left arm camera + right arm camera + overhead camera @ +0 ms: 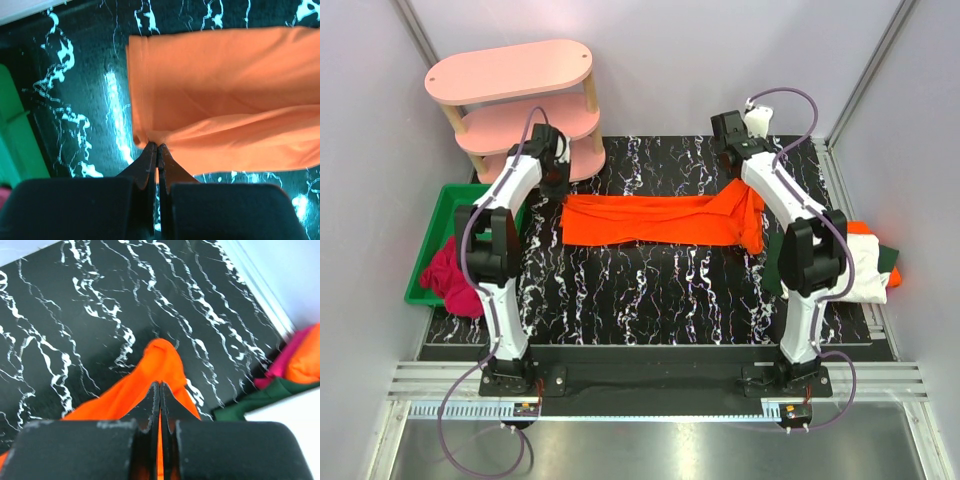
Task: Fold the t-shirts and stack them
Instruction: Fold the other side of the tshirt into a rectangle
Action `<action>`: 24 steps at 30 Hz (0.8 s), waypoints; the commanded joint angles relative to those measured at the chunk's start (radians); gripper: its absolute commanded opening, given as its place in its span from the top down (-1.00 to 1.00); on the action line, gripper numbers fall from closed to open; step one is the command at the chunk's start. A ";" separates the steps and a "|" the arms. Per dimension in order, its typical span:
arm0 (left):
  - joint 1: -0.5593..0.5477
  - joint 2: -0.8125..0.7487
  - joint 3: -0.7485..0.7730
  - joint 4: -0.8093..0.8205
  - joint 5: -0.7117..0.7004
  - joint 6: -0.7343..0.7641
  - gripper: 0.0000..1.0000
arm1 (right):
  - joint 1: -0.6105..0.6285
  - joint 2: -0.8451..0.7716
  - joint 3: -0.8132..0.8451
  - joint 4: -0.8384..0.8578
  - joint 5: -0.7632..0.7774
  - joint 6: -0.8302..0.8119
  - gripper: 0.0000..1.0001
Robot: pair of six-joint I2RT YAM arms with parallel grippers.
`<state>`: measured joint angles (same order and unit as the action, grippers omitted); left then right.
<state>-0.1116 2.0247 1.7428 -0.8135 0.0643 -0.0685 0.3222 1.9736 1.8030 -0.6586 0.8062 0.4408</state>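
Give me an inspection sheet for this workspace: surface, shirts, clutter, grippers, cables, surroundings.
Surface: black marbled mat, lying flat.
Job's things: orange t-shirt laid as a long band across the mat; pile of shirts, white, dark green and orange, at the right edge.
Clutter: green bin holding magenta cloth on the left; pink shelf behind it.
Grippers: left gripper shut on the orange t-shirt's left end; right gripper shut on its right end, which is tented off the mat.
Cables: purple cables run along both arms, none on the cloth.
Surroundings: pale walls on three sides.
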 commanded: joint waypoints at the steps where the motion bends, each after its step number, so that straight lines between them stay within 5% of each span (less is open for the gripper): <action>1: 0.006 0.055 0.081 0.020 -0.029 -0.013 1.00 | -0.026 0.070 0.099 0.043 -0.038 -0.044 1.00; 20: 0.004 0.215 0.202 0.014 -0.052 0.006 1.00 | -0.045 0.353 0.371 0.034 -0.157 -0.050 1.00; 24: 0.004 0.227 0.215 0.011 -0.057 0.016 0.80 | -0.046 0.393 0.386 0.025 -0.162 -0.044 1.00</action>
<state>-0.1154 2.2127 1.9121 -0.8341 0.0433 -0.0597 0.2848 2.3356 2.1403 -0.6395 0.6605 0.3969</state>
